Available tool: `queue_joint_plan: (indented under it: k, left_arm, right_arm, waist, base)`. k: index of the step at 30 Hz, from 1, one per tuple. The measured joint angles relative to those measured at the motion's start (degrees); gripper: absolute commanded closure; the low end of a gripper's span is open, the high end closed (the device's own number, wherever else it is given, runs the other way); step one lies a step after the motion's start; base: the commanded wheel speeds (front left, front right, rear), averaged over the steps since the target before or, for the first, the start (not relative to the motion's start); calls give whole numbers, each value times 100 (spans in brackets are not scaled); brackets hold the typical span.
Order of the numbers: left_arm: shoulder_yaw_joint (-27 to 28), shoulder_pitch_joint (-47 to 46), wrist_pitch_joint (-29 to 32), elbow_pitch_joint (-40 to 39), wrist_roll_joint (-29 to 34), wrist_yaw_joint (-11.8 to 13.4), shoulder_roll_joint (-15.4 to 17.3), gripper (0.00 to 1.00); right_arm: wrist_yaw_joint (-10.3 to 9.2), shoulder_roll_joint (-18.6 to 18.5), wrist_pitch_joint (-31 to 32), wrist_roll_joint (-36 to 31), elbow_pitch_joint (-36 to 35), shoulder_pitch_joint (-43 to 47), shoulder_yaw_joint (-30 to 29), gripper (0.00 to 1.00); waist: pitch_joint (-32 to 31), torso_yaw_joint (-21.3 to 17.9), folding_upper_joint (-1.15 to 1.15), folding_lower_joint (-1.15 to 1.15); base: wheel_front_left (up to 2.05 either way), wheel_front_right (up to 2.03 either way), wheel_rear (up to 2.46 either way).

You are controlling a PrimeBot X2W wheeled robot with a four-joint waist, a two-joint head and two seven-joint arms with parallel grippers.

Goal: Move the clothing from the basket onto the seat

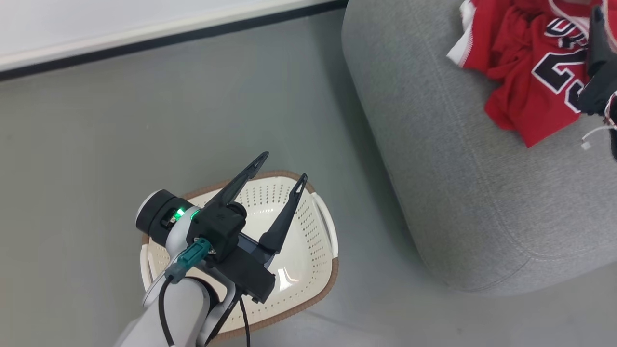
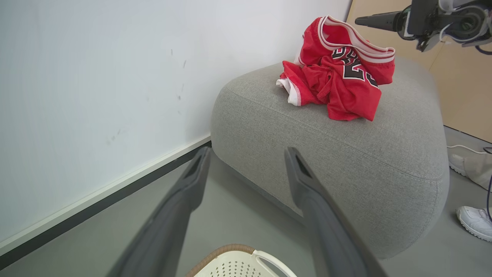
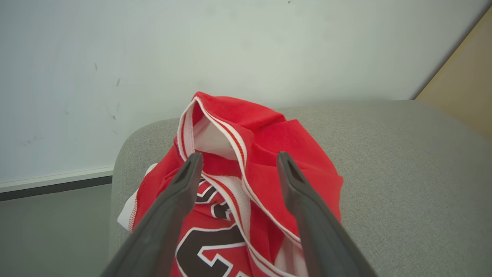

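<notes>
The clothing point(image 1: 525, 67) lies in a crumpled red heap on top of the seat point(image 1: 458, 193), near its rounded corner by the wall point(image 2: 96, 96). The heap is too bunched to give a clear long axis. The black-and-white number faces upward. A white-trimmed opening stands up at the wall side and gapes upward, and one red corner tapers toward the robot in the head view.

The right pincer point(image 3: 240, 155) hangs over the heap with its two fingers spread wide. In the left wrist view it sits just above the raised trim, apart from it, pinching nothing.

The basket point(image 1: 313, 226) stands on the grey floor point(image 1: 96, 144) beside the seat. Its long axis runs across the head view from one loop handle to the other, tilted slightly up to the right, and its white perforated inside shows. The left pincer point(image 1: 284, 165) hovers over it, fingers spread and pointing toward the seat, gripping nothing.

A person's white shoe point(image 2: 474, 221) rests on the floor past the seat's far side.
</notes>
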Motion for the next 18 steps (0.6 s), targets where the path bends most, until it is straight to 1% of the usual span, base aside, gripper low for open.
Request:
queue_joint_plan:
  k: [5, 7, 13, 14, 18]
  left_arm:
    - [129, 65, -137, 202, -74, 18, -65, 0]
    - [203, 96, -199, 309, -162, 87, -62, 0]
    - [515, 345, -410, 485, -324, 269, -57, 0]
    - [630, 451, -495, 527, -366, 360, -53, 0]
    - [903, 663, -661, 602, -493, 519, -49, 0]
  right_arm:
    - [48, 58, -42, -44, -13, 131, 33, 0]
    - [53, 120, -46, -44, -45, 177, 38, 0]
    - [155, 387, -48, -102, -168, 379, 147, 0]
    - [157, 437, -48, -105, -186, 509, 171, 0]
    - [183, 498, -49, -162, -296, 760, 188, 0]
  waist:
    - [-299, -84, 0, 0]
    - [-428, -97, 0, 0]
    - [-843, -84, 0, 0]
    - [-985, -65, 0, -1]
    - [-1263, -7, 0, -1]
  base:
    - [0, 0, 0]
    - [0, 0, 0]
    - [0, 0, 0]
    - [0, 0, 0]
    - [0, 0, 0]
